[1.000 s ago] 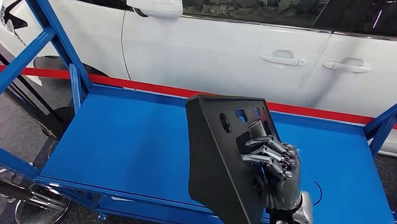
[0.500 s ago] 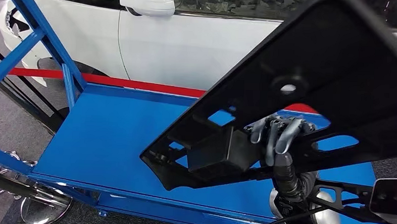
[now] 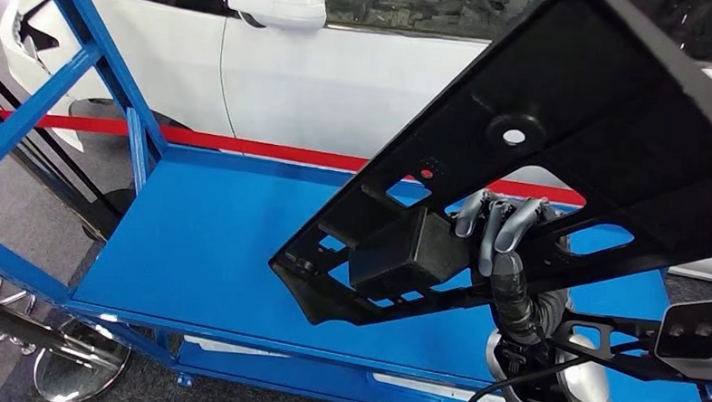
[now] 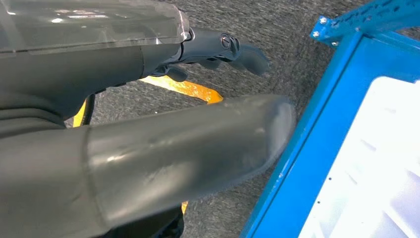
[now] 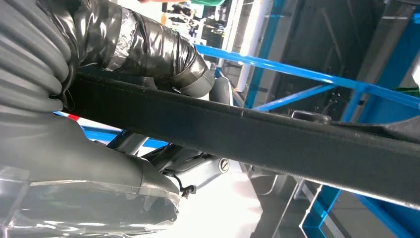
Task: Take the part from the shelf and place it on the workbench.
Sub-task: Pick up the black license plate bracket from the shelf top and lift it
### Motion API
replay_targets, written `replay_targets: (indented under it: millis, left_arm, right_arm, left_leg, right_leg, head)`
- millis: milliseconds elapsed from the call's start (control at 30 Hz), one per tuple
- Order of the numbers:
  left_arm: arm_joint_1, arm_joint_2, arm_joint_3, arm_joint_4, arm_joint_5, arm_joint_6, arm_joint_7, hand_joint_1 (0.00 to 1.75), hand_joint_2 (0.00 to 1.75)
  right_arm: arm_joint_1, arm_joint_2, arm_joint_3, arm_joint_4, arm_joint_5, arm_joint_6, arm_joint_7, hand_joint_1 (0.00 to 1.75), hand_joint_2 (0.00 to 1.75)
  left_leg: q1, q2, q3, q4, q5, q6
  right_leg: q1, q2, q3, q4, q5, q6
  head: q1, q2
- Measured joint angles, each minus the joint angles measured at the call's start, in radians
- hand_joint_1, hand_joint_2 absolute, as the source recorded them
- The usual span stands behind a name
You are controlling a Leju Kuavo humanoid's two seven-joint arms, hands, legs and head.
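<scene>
The right hand (image 3: 499, 227) gripped the part (image 3: 600, 130), its fingers (image 3: 488, 238) curled over a rib of the panel beside a boxy black housing. In the right wrist view the same hand (image 5: 99, 59) clamped the part's edge (image 5: 257, 144), with the thumb on one face and the darker fingers on the other. The part was a large, flat black plastic panel with several cut-outs and a small round hole; it was held raised and tilted close to the head camera, running from its lower end near the middle of the head view up toward 2 o'clock. It was carried in the air above the blue shelf (image 3: 205, 249) — no contact between the panel and the shelf surface was visible.

The left hand (image 4: 148, 148) appeared in the left wrist view holding nothing, its thumb and a darker finger extended apart over grey carpet, beside a blue frame edge (image 4: 317, 124) and a white surface.

Around the part, the shelf had blue uprights (image 3: 78, 53) at 10 o'clock. Beyond its far edge ran a red barrier strip (image 3: 246, 146), and behind that stood a white car (image 3: 339, 82) — its door mirror at 11 o'clock. A chrome stand base (image 3: 73, 370) sat on the floor at 8 o'clock.
</scene>
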Motion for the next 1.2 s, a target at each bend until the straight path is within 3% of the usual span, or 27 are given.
replay_targets:
  millis: [67,100,133,167,200,267,300,367,433,467,500,533,567,633,667,733,800,833,867,933,967,1000,1033,1067,1133,1200]
  left_arm:
    - [0.000,0.000,0.000,0.000,0.000,0.002,0.003,0.00,0.00]
    - [0.000,0.000,0.000,0.000,-0.004,0.016,0.028,0.00,0.00]
    - [-0.001,-0.001,0.000,0.000,-0.008,0.035,0.064,0.00,0.00]
    - [-0.001,-0.004,0.000,0.000,-0.017,0.079,0.154,0.00,0.00]
    - [-0.001,-0.016,-0.001,0.000,-0.030,0.134,0.269,0.00,0.00]
    - [0.001,-0.041,-0.003,0.000,-0.051,0.216,0.445,0.00,0.00]
    - [0.002,-0.052,-0.004,0.000,-0.060,0.231,0.472,0.00,0.00]
    - [0.004,-0.058,-0.006,0.001,-0.070,0.233,0.466,0.00,0.00]
    - [0.004,-0.057,-0.007,0.001,-0.081,0.233,0.455,0.00,0.00]
    - [0.004,-0.055,-0.009,0.001,-0.086,0.234,0.449,0.00,0.00]
    - [0.004,-0.052,-0.011,0.001,-0.091,0.233,0.443,0.00,0.00]
    - [0.004,-0.049,-0.013,0.001,-0.096,0.233,0.439,0.00,0.00]
    - [0.004,-0.046,-0.016,0.001,-0.100,0.233,0.436,0.00,0.00]
    - [0.004,-0.037,-0.022,0.001,-0.106,0.233,0.432,0.00,0.00]
    - [0.004,-0.032,-0.024,0.001,-0.107,0.233,0.430,0.00,0.00]
    - [0.004,-0.026,-0.028,0.001,-0.109,0.233,0.428,0.00,0.00]
    - [0.005,-0.023,-0.030,0.001,-0.114,0.233,0.426,0.00,0.00]
    - [0.004,-0.021,-0.031,0.001,-0.118,0.232,0.425,0.00,0.00]
    - [0.002,-0.020,-0.032,0.001,-0.121,0.230,0.423,0.00,0.00]
    - [0.000,-0.019,-0.035,0.001,-0.127,0.226,0.418,0.00,0.00]
    - [0.000,-0.019,-0.036,0.001,-0.130,0.225,0.417,0.00,0.00]
    - [0.000,-0.019,-0.039,0.001,-0.134,0.224,0.416,0.00,0.00]
    - [-0.001,-0.019,-0.042,0.001,-0.137,0.224,0.415,0.00,0.00]
    - [-0.003,-0.019,-0.045,0.001,-0.141,0.224,0.415,0.00,0.00]
    - [-0.007,-0.019,-0.051,0.001,-0.146,0.225,0.415,0.00,0.00]
    - [-0.013,-0.019,-0.055,0.001,-0.150,0.227,0.417,0.00,0.00]
  right_arm:
    - [0.000,0.000,0.000,0.000,0.001,0.001,0.001,1.73,1.75]
    - [0.001,0.000,-0.001,0.003,0.009,0.007,0.007,1.73,1.75]
    - [0.002,0.000,-0.001,0.007,0.020,0.016,0.014,1.73,1.75]
    - [0.007,-0.004,-0.001,0.020,0.050,0.036,0.015,1.73,1.75]
    - [0.019,-0.013,-0.001,0.039,0.099,0.058,0.003,1.73,1.75]
    - [0.051,-0.033,0.001,0.070,0.194,0.084,-0.039,1.73,1.75]
    - [0.065,-0.040,0.002,0.077,0.231,0.082,-0.059,1.73,1.75]
    - [0.076,-0.042,0.004,0.076,0.279,0.073,-0.084,1.73,1.75]
    - [0.083,-0.042,0.007,0.068,0.331,0.058,-0.110,1.73,1.75]
    - [0.086,-0.042,0.008,0.063,0.357,0.049,-0.122,1.73,1.75]
    - [0.089,-0.042,0.009,0.056,0.380,0.040,-0.133,1.73,1.75]
    - [0.092,-0.043,0.011,0.049,0.400,0.031,-0.142,1.73,1.75]
    - [0.094,-0.044,0.011,0.042,0.415,0.024,-0.151,1.73,1.75]
    - [0.096,-0.046,0.012,0.027,0.432,0.016,-0.164,1.73,1.75]
    - [0.097,-0.047,0.013,0.021,0.435,0.014,-0.167,1.73,1.75]
    - [0.097,-0.050,0.013,0.013,0.439,0.013,-0.173,1.73,1.75]
    - [0.099,-0.055,0.013,0.006,0.441,0.013,-0.179,1.73,1.75]
    - [0.099,-0.059,0.013,0.002,0.442,0.013,-0.182,1.73,1.75]
    - [0.100,-0.064,0.013,-0.002,0.445,0.013,-0.185,1.73,1.75]
    - [0.105,-0.070,0.013,-0.009,0.451,0.013,-0.189,1.73,1.75]
    - [0.109,-0.072,0.013,-0.011,0.454,0.013,-0.190,1.73,1.75]
    - [0.112,-0.074,0.013,-0.012,0.456,0.013,-0.192,1.73,1.75]
    - [0.113,-0.076,0.013,-0.013,0.458,0.013,-0.192,1.73,1.75]
    - [0.114,-0.078,0.013,-0.014,0.460,0.013,-0.193,1.73,1.75]
    - [0.112,-0.080,0.014,-0.018,0.464,0.011,-0.191,1.73,1.75]
    - [0.108,-0.081,0.015,-0.025,0.468,0.001,-0.186,1.73,1.75]
  left_leg:
    - [0.000,0.000,-0.001,0.000,0.001,0.000]
    - [-0.001,0.001,-0.007,0.001,0.004,0.000]
    - [-0.001,0.002,-0.014,0.002,0.008,-0.001]
    - [-0.001,0.002,-0.025,0.003,0.016,-0.003]
    - [-0.001,0.003,-0.038,0.004,0.030,-0.013]
    - [-0.002,0.001,-0.056,0.006,0.050,-0.036]
    - [-0.002,0.000,-0.064,0.014,0.042,-0.047]
    - [-0.001,-0.001,-0.092,0.089,-0.032,-0.053]
    - [-0.001,-0.001,-0.134,0.230,-0.124,-0.056]
    - [-0.001,-0.001,-0.146,0.289,-0.146,-0.057]
    - [-0.001,-0.001,-0.144,0.316,-0.142,-0.056]
    - [-0.001,-0.001,-0.123,0.306,-0.118,-0.054]
    - [-0.002,-0.001,-0.084,0.254,-0.082,-0.050]
    - [-0.005,-0.002,0.014,0.103,-0.036,-0.036]
    - [-0.008,-0.002,0.050,0.041,-0.031,-0.032]
    - [-0.013,-0.004,0.076,-0.011,-0.034,-0.028]
    - [-0.010,0.002,0.070,-0.026,-0.023,-0.023]
    - [-0.007,0.007,0.065,-0.032,-0.017,-0.017]
    - [-0.003,0.013,0.059,-0.037,-0.012,-0.012]
    - [-0.002,0.026,0.041,-0.031,-0.008,-0.004]
    - [-0.003,0.034,0.031,-0.025,-0.006,-0.003]
    - [-0.003,0.043,0.022,-0.021,-0.004,-0.002]
    - [-0.002,0.052,0.014,-0.016,-0.001,-0.003]
    - [-0.001,0.059,0.007,-0.012,0.002,-0.005]
    - [-0.001,0.068,-0.004,-0.006,0.007,-0.012]
    - [0.000,0.073,-0.013,-0.002,0.017,-0.025]
  right_leg:
    - [-0.001,0.000,-0.004,0.013,-0.009,0.001]
    - [-0.002,0.000,-0.018,0.058,-0.033,0.003]
    - [-0.003,0.000,-0.032,0.108,-0.057,0.006]
    - [-0.007,0.000,-0.017,0.119,-0.054,0.010]
    - [-0.006,0.001,0.028,0.072,-0.041,0.008]
    - [-0.007,0.000,0.134,-0.099,0.027,-0.007]
    - [-0.006,0.000,0.156,-0.150,0.040,-0.020]
    - [-0.010,-0.004,0.138,-0.152,0.056,-0.038]
    - [-0.007,-0.005,0.115,-0.145,0.068,-0.045]
    - [-0.005,-0.005,0.104,-0.142,0.074,-0.046]
    - [-0.003,-0.006,0.094,-0.140,0.078,-0.046]
    - [-0.002,-0.006,0.087,-0.138,0.082,-0.046]
    - [-0.001,-0.005,0.082,-0.137,0.085,-0.046]
    - [0.003,-0.005,0.079,-0.136,0.091,-0.041]
    - [0.003,-0.005,0.077,-0.135,0.097,-0.036]
    - [0.002,-0.002,0.069,-0.134,0.111,-0.023]
    - [0.001,0.002,0.058,-0.131,0.112,-0.010]
    - [0.001,0.004,0.048,-0.114,0.093,-0.005]
    - [0.000,0.005,0.032,-0.077,0.059,0.000]
    - [-0.006,0.005,-0.016,0.052,-0.027,0.008]
    - [-0.009,0.005,-0.034,0.116,-0.054,0.013]
    - [-0.012,0.004,-0.041,0.156,-0.058,0.018]
    - [-0.015,0.002,-0.031,0.161,-0.042,0.022]
    - [-0.017,-0.001,-0.004,0.131,-0.011,0.024]
    - [-0.018,-0.012,0.085,-0.003,0.041,0.021]
    - [-0.012,-0.018,0.149,-0.117,0.048,0.008]
  head:
    - [0.000,0.000]
    - [0.000,0.000]
    - [0.000,0.000]
    - [0.000,0.000]
    - [0.000,0.000]
    - [0.000,0.000]
    - [0.000,0.000]
    - [-0.001,0.000]
    - [-0.001,0.000]
    - [0.000,0.000]
    - [-0.001,0.000]
    - [-0.001,0.000]
    - [-0.001,0.000]
    - [0.000,0.000]
    - [0.000,0.000]
    - [-0.001,0.000]
    - [-0.001,0.000]
    - [0.000,0.000]
    - [0.001,0.000]
    - [0.002,0.000]
    - [0.002,0.000]
    - [0.002,0.000]
    - [0.002,0.000]
    - [0.002,0.000]
    - [0.002,0.000]
    - [0.001,0.000]
